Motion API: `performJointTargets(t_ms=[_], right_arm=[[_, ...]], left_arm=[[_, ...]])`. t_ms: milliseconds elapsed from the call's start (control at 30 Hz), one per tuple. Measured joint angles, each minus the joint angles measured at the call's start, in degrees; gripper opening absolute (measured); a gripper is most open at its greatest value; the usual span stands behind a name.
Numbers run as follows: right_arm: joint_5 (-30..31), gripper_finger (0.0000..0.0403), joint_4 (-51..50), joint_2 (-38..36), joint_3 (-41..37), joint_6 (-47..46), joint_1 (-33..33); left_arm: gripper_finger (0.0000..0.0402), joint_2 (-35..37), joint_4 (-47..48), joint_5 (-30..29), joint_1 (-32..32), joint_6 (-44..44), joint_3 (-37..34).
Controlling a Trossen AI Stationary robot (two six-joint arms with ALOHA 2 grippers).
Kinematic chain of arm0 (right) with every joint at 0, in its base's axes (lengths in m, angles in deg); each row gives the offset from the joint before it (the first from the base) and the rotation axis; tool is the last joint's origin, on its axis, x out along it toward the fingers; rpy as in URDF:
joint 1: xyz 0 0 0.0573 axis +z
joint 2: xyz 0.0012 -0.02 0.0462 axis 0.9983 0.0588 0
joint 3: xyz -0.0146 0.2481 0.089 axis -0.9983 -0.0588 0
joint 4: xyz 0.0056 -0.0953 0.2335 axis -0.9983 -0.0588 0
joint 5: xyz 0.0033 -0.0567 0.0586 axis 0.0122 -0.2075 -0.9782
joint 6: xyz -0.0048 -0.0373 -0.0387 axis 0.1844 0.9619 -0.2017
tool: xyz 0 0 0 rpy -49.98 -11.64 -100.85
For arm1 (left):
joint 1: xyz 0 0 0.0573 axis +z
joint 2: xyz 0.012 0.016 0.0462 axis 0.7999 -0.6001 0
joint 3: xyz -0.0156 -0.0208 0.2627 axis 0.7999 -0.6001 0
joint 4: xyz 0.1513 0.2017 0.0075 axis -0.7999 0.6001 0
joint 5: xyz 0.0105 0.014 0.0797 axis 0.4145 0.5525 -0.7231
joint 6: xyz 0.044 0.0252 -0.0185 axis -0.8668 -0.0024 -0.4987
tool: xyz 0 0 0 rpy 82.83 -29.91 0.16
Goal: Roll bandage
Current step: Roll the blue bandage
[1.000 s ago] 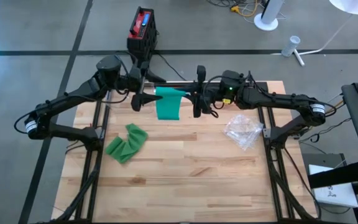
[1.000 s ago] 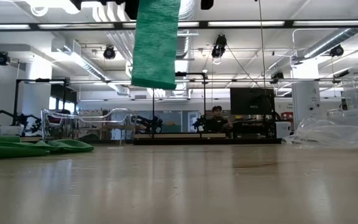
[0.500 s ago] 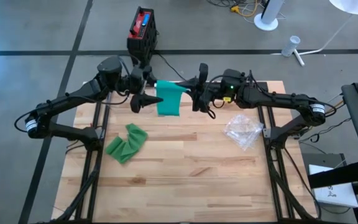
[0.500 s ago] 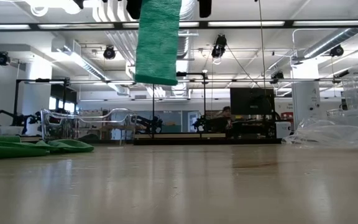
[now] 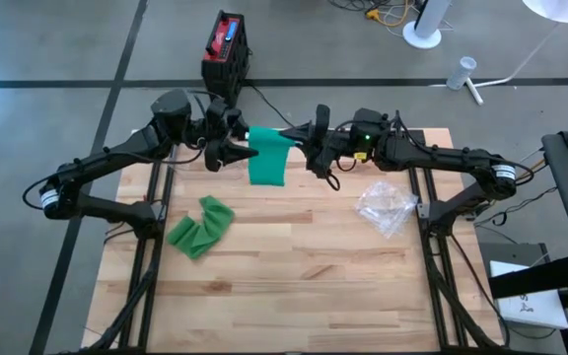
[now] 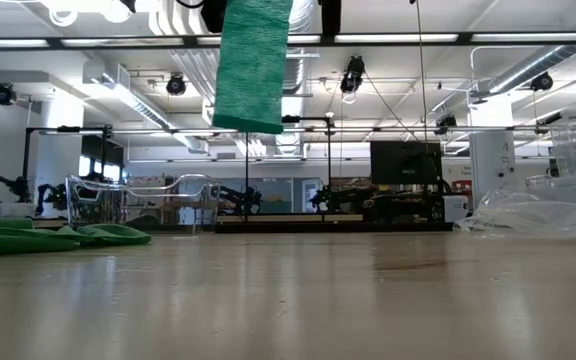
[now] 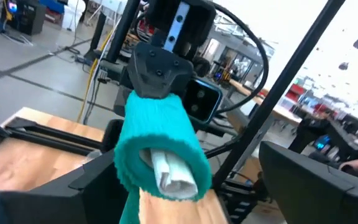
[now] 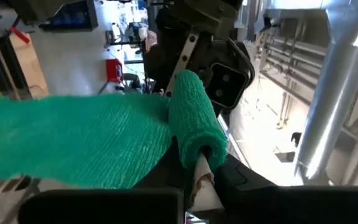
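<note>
Bandage [image 5: 267, 158] hangs in the air between your two grippers at twelve o'clock above the bench [image 5: 294, 286], its tail drooping. Right gripper [image 5: 316, 148] pinches the paper core, jaws pressed tight; left gripper [image 5: 233, 148] stands spread beside the roll. It looks light, soft and stretchy; hold the stiff core, not the fabric.

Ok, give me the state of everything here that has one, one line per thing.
Green bandage roll: held above the table, tail hanging loose, partly rolled.
Right gripper: shut on the roll's end.
Left gripper: open, beside the roll.
Loose green bandage: crumpled on the table.
Clear plastic wrapper: crumpled, lying on the table.
</note>
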Motion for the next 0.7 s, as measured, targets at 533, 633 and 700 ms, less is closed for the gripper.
performJointTargets(t_ms=[533, 633, 700], right_arm=[[0.0, 0.0016, -0.28, 0.0, 0.19, 3.91, 0.35], [-0.11, 0.0015, -0.17, -0.1, 0.49, 0.97, 0.68], [-0.26, 0.0015, -0.06, -0.13, 0.52, -2.01, 0.7]], left_arm=[[0.0295, -0.31, 0.18, -2.5, 0.16, -2.92, 0.0], [0.0293, 0.49, 0.13, -3.32, 0.39, -10.33, 0.0], [0.0294, 1.49, 0.02, -4.67, 0.39, -17.18, 0.34]])
